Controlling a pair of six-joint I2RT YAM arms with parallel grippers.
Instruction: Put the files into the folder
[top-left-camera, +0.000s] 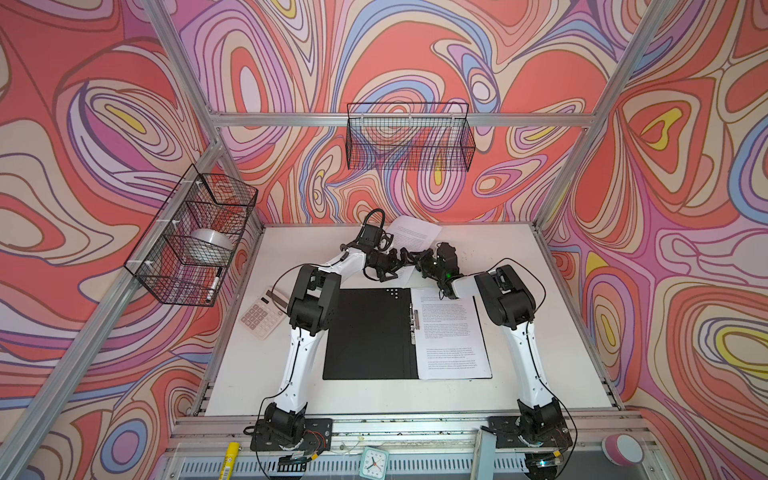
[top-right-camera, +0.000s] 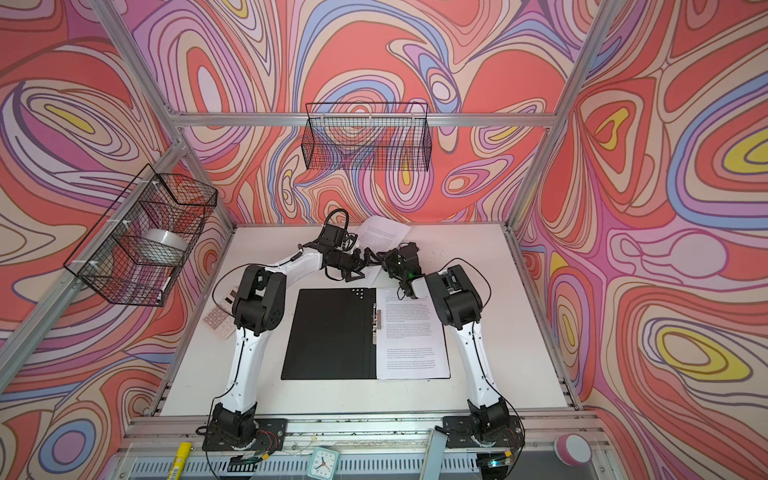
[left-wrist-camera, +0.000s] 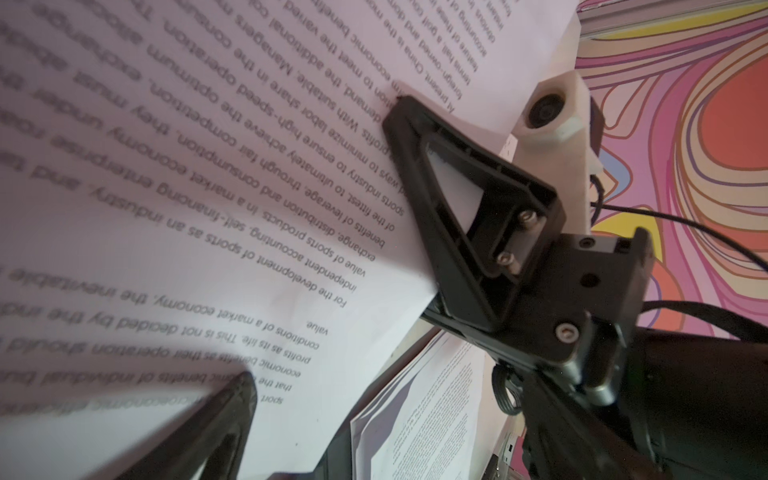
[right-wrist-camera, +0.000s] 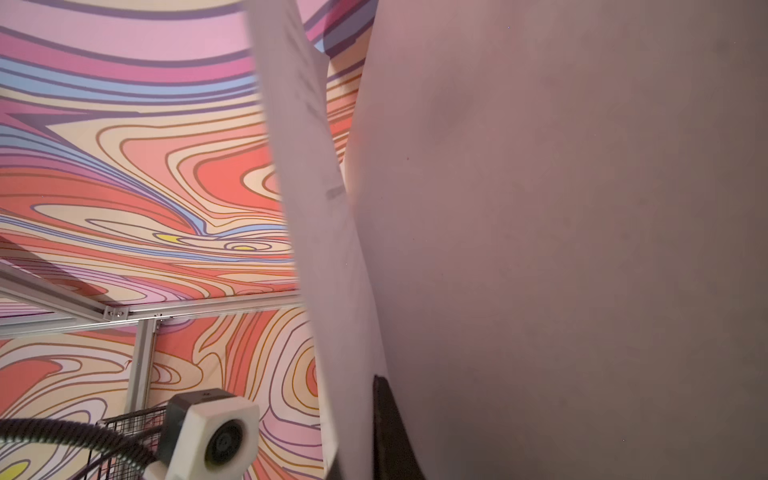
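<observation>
The folder (top-left-camera: 365, 332) (top-right-camera: 328, 332) lies open on the table, black inside up, with a metal clip (top-left-camera: 414, 322) at its spine. Several files (top-left-camera: 453, 336) (top-right-camera: 411, 336) (left-wrist-camera: 428, 415) are stacked on its right half. Behind the folder, one more printed sheet (top-left-camera: 415, 235) (top-right-camera: 384, 235) (left-wrist-camera: 187, 187) is lifted off the table. My right gripper (top-left-camera: 422, 261) (right-wrist-camera: 368, 386) is shut on that sheet's edge; in the left wrist view its black finger (left-wrist-camera: 457, 199) presses on the printed face. My left gripper (top-left-camera: 400, 258) stands open right beside it, one fingertip (left-wrist-camera: 243, 382) over the sheet.
A beige calculator (top-left-camera: 264, 316) lies left of the folder, partly under the left arm. A wire basket (top-left-camera: 195, 237) on the left wall holds a white bowl and a marker. Another basket (top-left-camera: 409, 137) hangs on the back wall. A small clock (top-left-camera: 373, 461) sits on the front rail.
</observation>
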